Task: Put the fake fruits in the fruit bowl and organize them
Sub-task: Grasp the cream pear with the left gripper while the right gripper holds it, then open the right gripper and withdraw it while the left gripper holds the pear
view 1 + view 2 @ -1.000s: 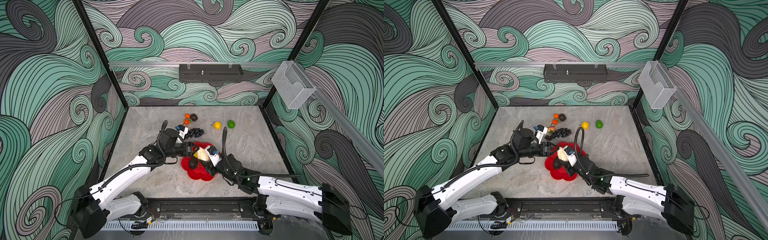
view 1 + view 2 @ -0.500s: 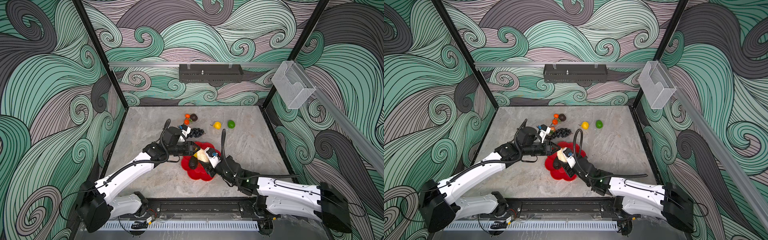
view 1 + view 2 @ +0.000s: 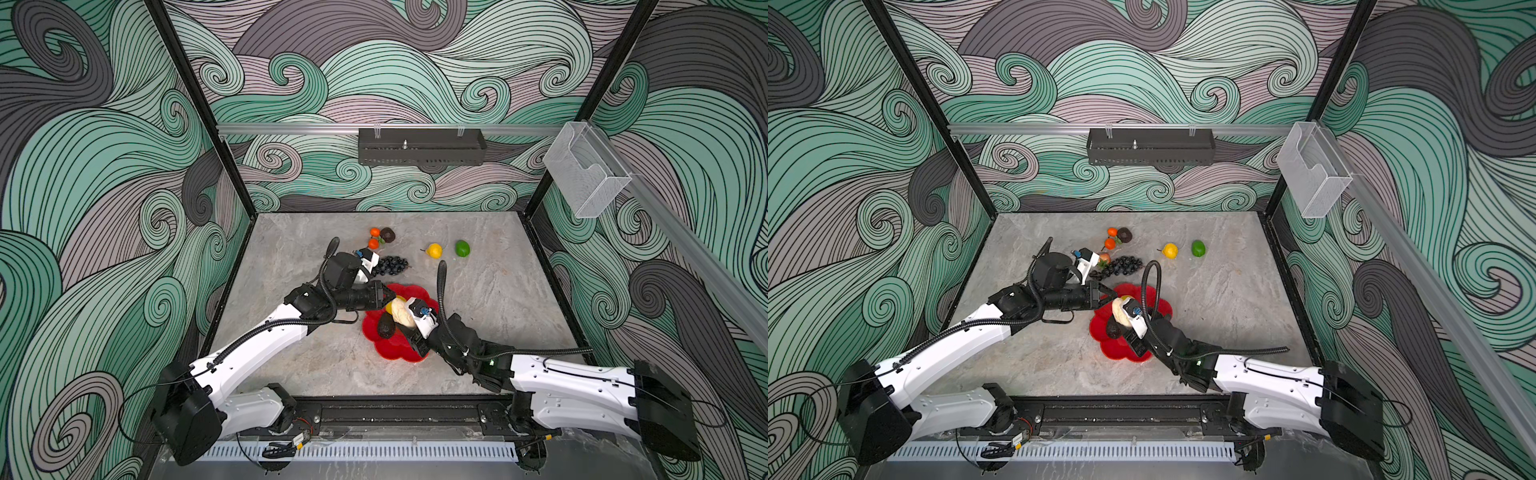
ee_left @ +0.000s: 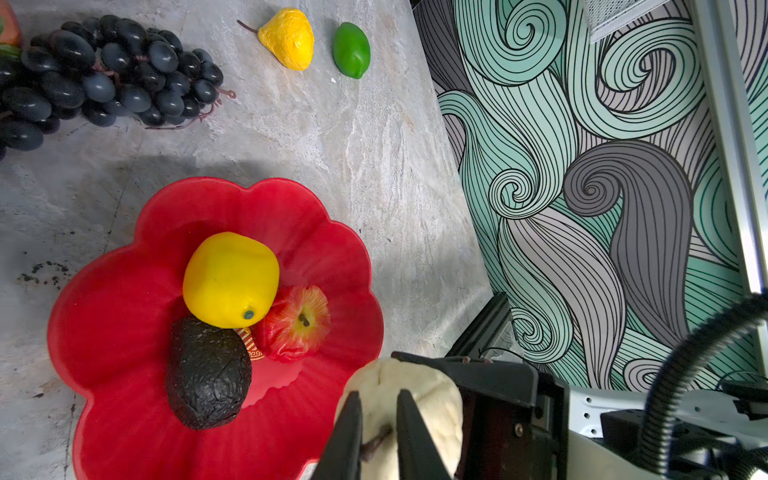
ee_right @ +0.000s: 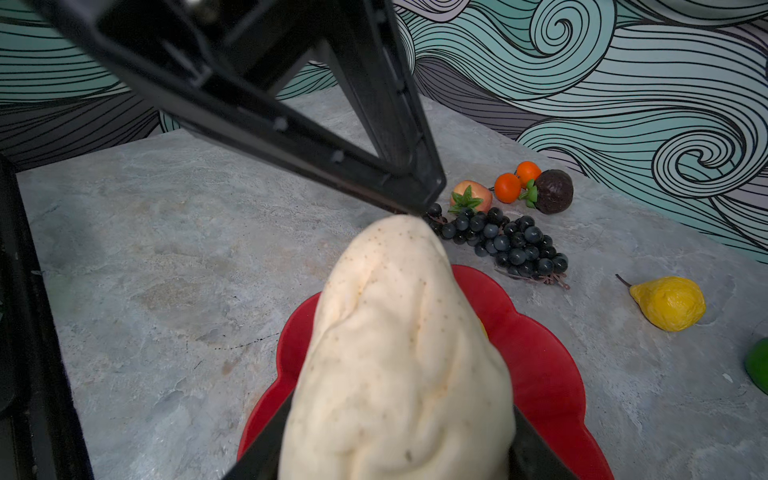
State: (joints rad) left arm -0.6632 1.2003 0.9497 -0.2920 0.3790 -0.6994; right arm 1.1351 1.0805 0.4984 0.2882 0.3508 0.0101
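Note:
The red flower-shaped fruit bowl [image 3: 399, 357] [image 4: 124, 270] holds a yellow lemon [image 4: 230, 278], a red apple [image 4: 297, 322] and a dark avocado [image 4: 208, 374]. Just above the bowl my right gripper [image 3: 409, 326] [image 5: 399, 436] is shut on a cream pear [image 3: 401, 316] [image 5: 395, 353], stem end towards the left arm. My left gripper [image 3: 390, 297] [image 4: 376, 436] has its jaws a narrow gap apart on either side of the pear's brown stem [image 4: 374, 442]. Whether they pinch the stem I cannot tell.
On the grey table beyond the bowl lie a black grape bunch [image 3: 388, 265], a yellow pear [image 3: 434, 250], a green lime [image 3: 462, 248], two tangerines [image 3: 374, 237], a dark round fruit [image 3: 387, 235] and a strawberry-like piece [image 5: 471, 195]. Patterned walls enclose the table.
My left gripper has stayed almost in place at the pear's stem, and its jaws have narrowed a lot. The right gripper has kept the pear almost still.

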